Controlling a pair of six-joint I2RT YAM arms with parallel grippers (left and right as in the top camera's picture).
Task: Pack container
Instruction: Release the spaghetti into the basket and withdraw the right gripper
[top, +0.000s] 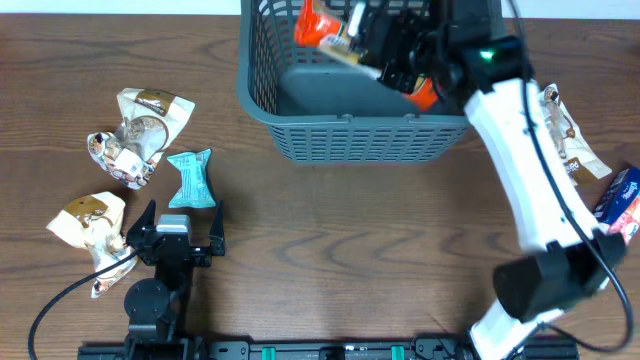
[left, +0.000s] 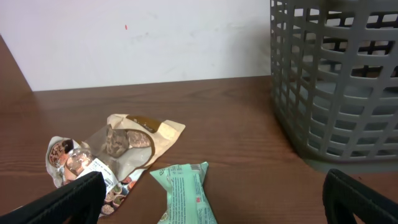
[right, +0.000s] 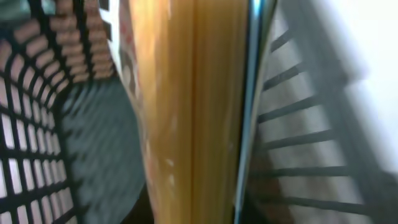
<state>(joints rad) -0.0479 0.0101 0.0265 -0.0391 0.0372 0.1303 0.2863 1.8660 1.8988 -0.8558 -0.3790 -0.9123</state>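
Note:
The container (top: 350, 140), a dark grey-blue slotted basket, stands at the table's far middle; it also shows in the left wrist view (left: 336, 93). My right gripper (top: 385, 50) is inside the basket, shut on an orange snack packet (top: 322, 25). In the right wrist view this packet (right: 186, 112) fills the frame, with the basket's lattice wall (right: 31, 93) around it and the fingers hidden. My left gripper (top: 180, 225) is open and empty, low at the front left, just in front of a teal packet (top: 190, 178). The left wrist view shows that packet (left: 186, 193) between the open fingers (left: 214, 208).
Cream and brown snack packets lie at the left (top: 150, 115), (top: 120, 155), (top: 90, 220); one shows in the left wrist view (left: 134, 140), (left: 74, 165). A cream packet (top: 565, 135) and a blue packet (top: 620, 200) lie at the right, beside the right arm.

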